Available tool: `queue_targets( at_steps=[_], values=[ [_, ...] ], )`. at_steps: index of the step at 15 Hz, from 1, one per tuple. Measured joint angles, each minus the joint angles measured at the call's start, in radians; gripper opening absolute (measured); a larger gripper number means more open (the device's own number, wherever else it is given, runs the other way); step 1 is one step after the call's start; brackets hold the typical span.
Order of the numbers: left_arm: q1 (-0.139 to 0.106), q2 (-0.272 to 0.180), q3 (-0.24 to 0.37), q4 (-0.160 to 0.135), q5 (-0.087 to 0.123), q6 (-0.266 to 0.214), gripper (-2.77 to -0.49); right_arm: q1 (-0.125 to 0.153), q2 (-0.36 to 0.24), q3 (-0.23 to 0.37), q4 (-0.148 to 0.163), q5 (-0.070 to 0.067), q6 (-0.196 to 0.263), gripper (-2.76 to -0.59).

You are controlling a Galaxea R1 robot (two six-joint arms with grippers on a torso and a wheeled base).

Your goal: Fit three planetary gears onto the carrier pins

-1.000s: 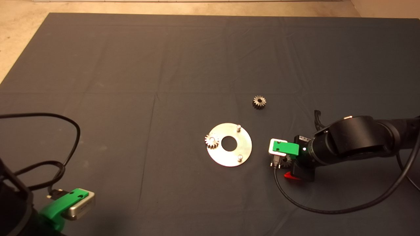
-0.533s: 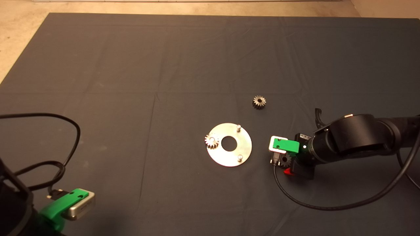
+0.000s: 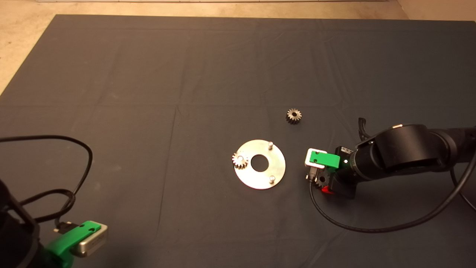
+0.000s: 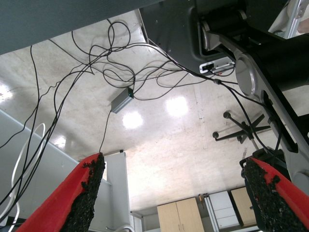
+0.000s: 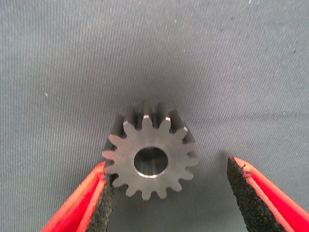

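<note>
A shiny round disc [image 3: 277, 163] lies mid-mat with a large centre hole. One planetary gear [image 3: 240, 160] sits on its left carrier pin. Two carrier pins [image 3: 270, 144] [image 3: 272, 179] stand bare. A second gear [image 3: 293, 115] lies loose on the mat behind the disc. A third gear [image 3: 319, 182] [image 5: 149, 157] lies flat to the right of the disc. My right gripper [image 3: 322, 185] [image 5: 166, 193] is open and straddles it. One finger pad [image 5: 104, 198] touches its teeth; the other [image 5: 244, 186] stands apart. My left gripper [image 3: 78, 236] [image 4: 174, 193] is parked open at the lower left.
The right arm's black cable [image 3: 372, 229] loops on the mat in front of the arm. The left arm's cable [image 3: 74, 149] lies at the mat's left. Bare floor [image 3: 22, 37] shows beyond the mat's far left edge.
The right gripper has shifted a little toward the far edge around the third gear, hiding more of its red finger. The left gripper has shifted slightly at the corner.
</note>
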Motion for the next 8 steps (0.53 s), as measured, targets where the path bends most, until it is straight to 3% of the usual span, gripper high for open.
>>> queue_targets(
  at_steps=[8],
  values=[
    [0.0, 0.0, 0.0, 0.0, 0.0, -0.001, -1.22, 0.0, 0.04, 0.0, 0.0, 0.0, 0.004, -1.69]
  ],
)
